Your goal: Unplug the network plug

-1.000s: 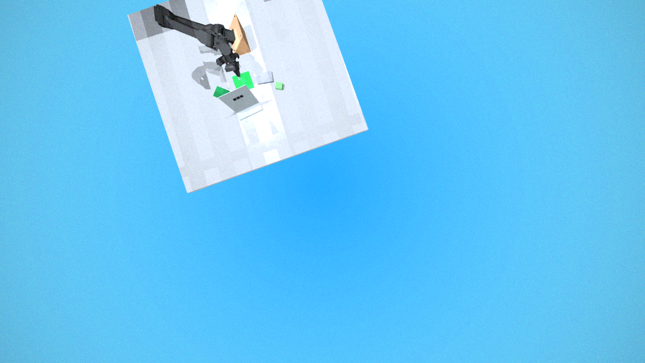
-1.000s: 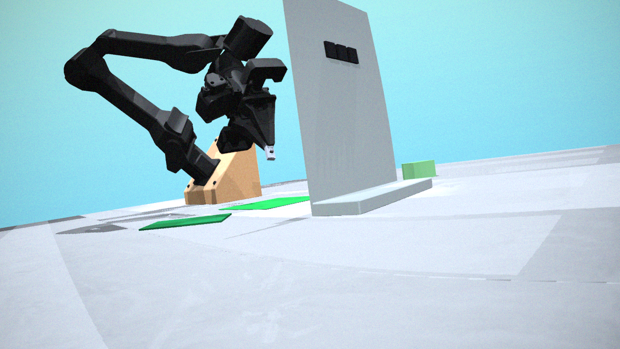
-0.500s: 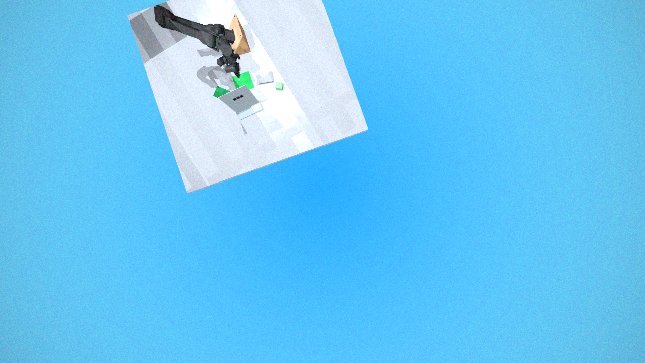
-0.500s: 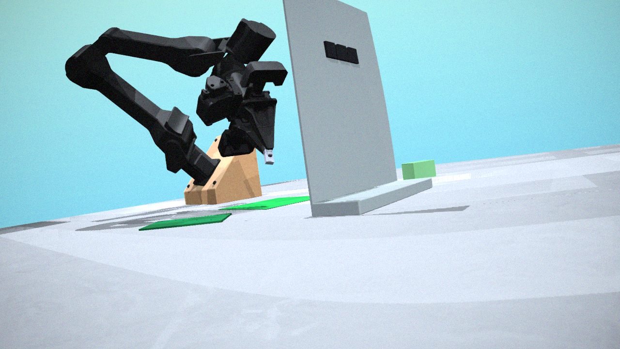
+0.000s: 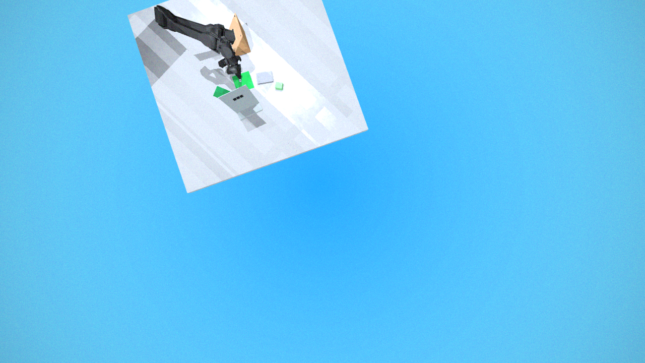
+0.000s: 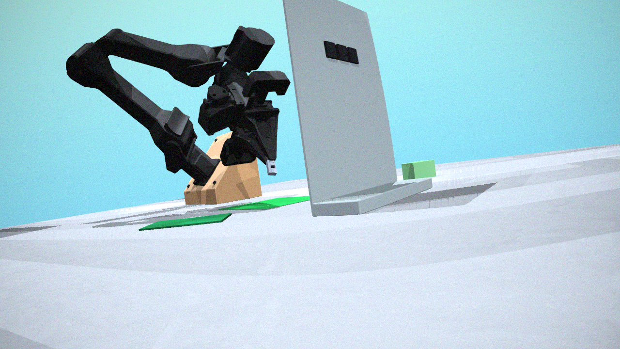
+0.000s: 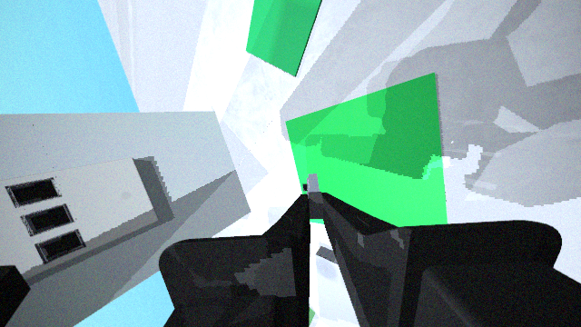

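My gripper [image 5: 239, 77] [image 6: 271, 160] [image 7: 313, 199] points down, shut on the small pale grey plug [image 5: 240, 80] [image 6: 271, 168] [image 7: 313, 183]. The plug is out of the panel and hangs above the table, free end down, with a dark spot on one side. The upright grey panel [image 5: 245, 103] [image 6: 347, 108] [image 7: 182, 136] stands beside it, apart from the gripper. Its three dark sockets show no plug in the wrist view. The larger green square [image 5: 249, 81] [image 6: 284, 202] [image 7: 408, 200] lies flat below the gripper. The plug does not touch it.
A smaller green patch [image 5: 219, 92] [image 6: 186, 222] [image 7: 281, 36] lies beside the square. A flat grey block [image 5: 265, 77] and a pale green block [image 5: 279, 86] [image 6: 424, 169] lie on the square's other side. The wooden arm mount [image 5: 240, 38] [image 6: 240, 184] stands behind.
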Tool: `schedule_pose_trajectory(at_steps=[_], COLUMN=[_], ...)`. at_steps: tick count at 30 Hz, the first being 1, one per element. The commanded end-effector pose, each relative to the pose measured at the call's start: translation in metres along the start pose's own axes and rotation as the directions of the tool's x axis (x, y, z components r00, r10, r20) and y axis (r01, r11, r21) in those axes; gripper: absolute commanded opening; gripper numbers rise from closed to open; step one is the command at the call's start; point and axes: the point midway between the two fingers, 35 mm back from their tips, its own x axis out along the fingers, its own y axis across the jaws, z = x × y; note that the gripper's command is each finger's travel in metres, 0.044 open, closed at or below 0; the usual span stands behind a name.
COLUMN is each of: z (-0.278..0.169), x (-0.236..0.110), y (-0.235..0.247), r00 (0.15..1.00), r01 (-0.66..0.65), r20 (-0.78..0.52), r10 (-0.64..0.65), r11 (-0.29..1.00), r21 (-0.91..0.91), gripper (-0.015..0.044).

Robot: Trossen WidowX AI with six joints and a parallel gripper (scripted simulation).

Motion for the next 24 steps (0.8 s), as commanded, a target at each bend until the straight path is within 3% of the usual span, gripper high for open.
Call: schedule_pose_trajectory(at_steps=[1,24], z=[-0.001,0.001], x=[0.003,0.021], y=[-0.004,-0.017], r00=[1.000,1.000], r01=[0.004,0.000], r20=[-0.005,-0.003], r10=[-0.004,0.000], r11=[1.000,1.000], r21=[-0.007,-0.009], gripper=[0.0000,0.0000])
